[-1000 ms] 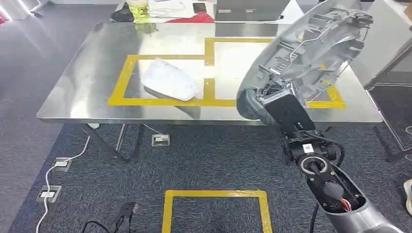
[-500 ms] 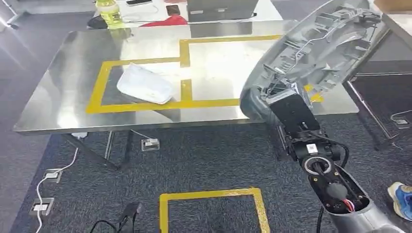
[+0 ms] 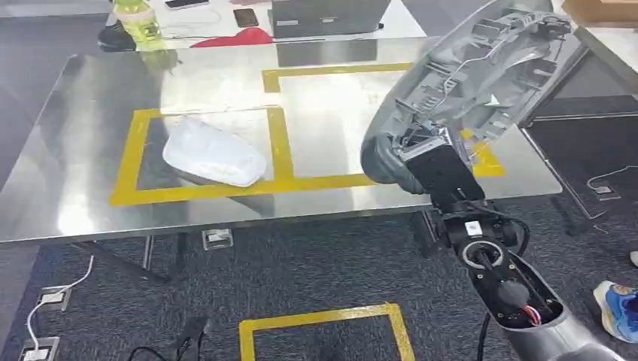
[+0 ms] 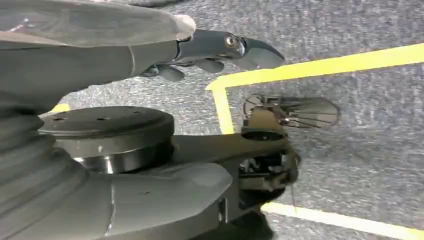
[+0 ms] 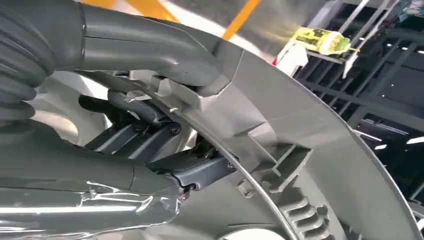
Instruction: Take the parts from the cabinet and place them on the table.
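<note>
Left hand (image 4: 220, 50) hangs over carpet, fingers loosely apart, holding nothing. White bagged part (image 3: 213, 153) lies on steel table (image 3: 90, 135), left taped box. Right hand (image 3: 410, 158) grasps large grey ribbed part (image 3: 481, 68), raised above table's right near edge.

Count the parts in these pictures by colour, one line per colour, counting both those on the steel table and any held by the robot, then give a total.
White part, lying on the steel table: 1
Grey part, held by the right hand: 1
Total: 2
</note>
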`<act>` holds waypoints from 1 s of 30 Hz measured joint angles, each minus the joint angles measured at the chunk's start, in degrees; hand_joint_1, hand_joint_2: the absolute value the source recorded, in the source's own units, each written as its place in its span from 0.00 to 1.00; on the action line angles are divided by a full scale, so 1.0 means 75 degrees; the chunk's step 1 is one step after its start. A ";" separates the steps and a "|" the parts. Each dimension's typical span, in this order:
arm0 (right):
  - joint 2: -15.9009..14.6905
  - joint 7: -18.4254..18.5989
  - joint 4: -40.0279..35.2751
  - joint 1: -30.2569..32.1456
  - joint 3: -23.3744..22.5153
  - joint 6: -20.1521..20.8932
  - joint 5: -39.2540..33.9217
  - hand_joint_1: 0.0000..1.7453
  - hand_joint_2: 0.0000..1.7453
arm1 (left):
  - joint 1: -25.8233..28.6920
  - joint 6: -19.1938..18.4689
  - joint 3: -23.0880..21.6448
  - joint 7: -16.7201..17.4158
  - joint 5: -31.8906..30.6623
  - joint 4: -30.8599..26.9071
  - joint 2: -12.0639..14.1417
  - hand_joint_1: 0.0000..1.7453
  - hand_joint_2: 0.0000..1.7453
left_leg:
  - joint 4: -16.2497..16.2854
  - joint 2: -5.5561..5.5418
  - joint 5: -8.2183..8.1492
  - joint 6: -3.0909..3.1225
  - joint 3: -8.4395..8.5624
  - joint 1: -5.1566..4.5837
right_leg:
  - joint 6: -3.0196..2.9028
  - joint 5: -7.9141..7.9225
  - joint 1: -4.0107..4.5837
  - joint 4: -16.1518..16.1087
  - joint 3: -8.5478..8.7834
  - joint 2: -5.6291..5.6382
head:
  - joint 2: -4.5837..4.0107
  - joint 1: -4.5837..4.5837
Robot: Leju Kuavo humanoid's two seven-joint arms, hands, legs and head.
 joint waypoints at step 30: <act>0.0012 0.0119 0.0093 0.0003 0.0070 -0.0015 0.0017 1.00 1.00 | -0.0040 -0.0023 0.0000 0.0134 -0.0140 0.0000 -0.0006 0.00 1.00 | -0.0110 -0.0023 0.0548 -0.0007 -0.0359 -0.0071 | -0.0161 -0.0233 0.0200 -0.0991 0.0209 0.0056 | 0.0000 0.0035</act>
